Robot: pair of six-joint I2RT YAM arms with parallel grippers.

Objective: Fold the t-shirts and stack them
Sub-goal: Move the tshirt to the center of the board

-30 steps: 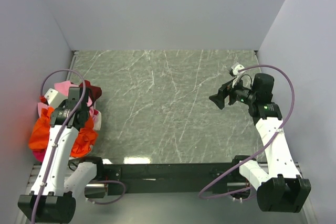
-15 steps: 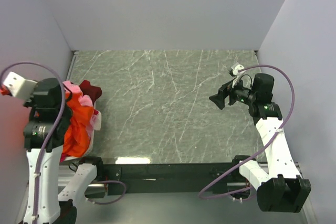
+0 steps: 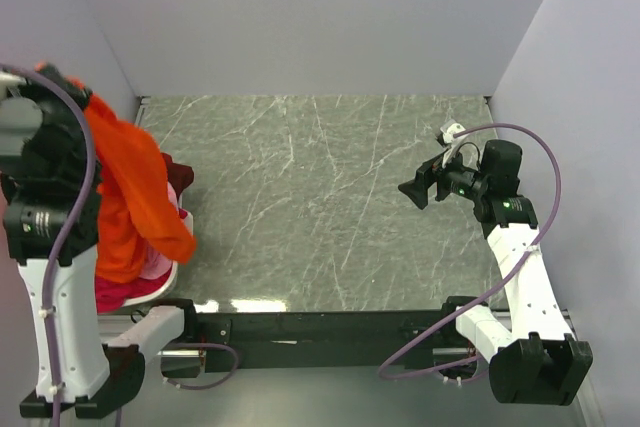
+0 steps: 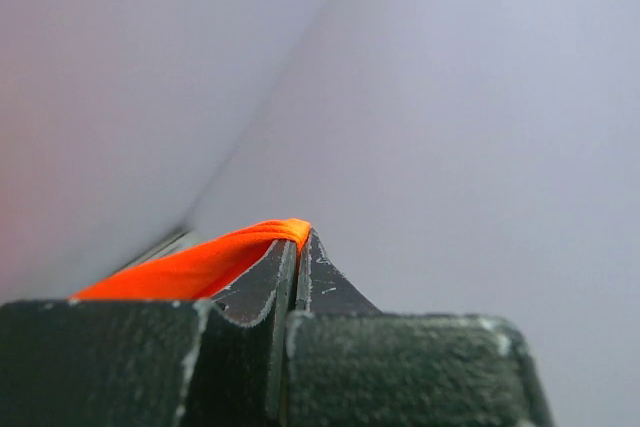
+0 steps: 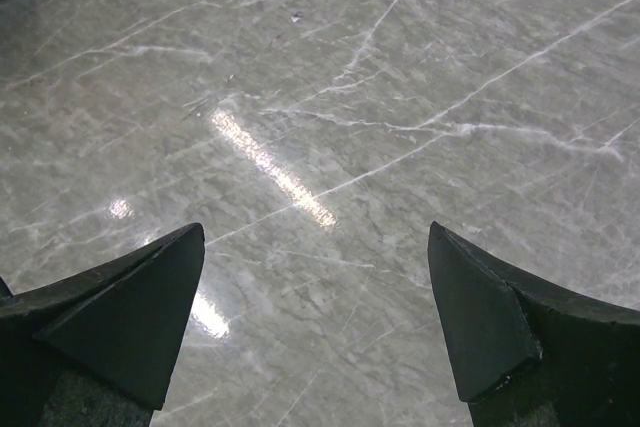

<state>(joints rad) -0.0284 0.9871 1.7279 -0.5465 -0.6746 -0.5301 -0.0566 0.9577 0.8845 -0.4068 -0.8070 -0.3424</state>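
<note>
From above, the left arm is seen lifted high at the left edge. An orange t-shirt is hung from its upper end and is draped down in a long fold over the left rim of the grey marbled surface. Beneath the shirt's lower end a heap of pink and magenta cloth is seen lying at the surface's near left corner. A dark red cloth is seen just beside the orange one, on its far side. The right pincer is held above the right part of the surface, well apart from the shirts, pointed leftward with its jaws spread wide.

In the left wrist view, the left pincer is seen clamped tight on a thin fold of the orange t-shirt (only a pale wall lies behind it).

In the right wrist view, the right pincer is shown wide apart and nothing is gripped; only the marbled surface is seen between the fingertips.
</note>
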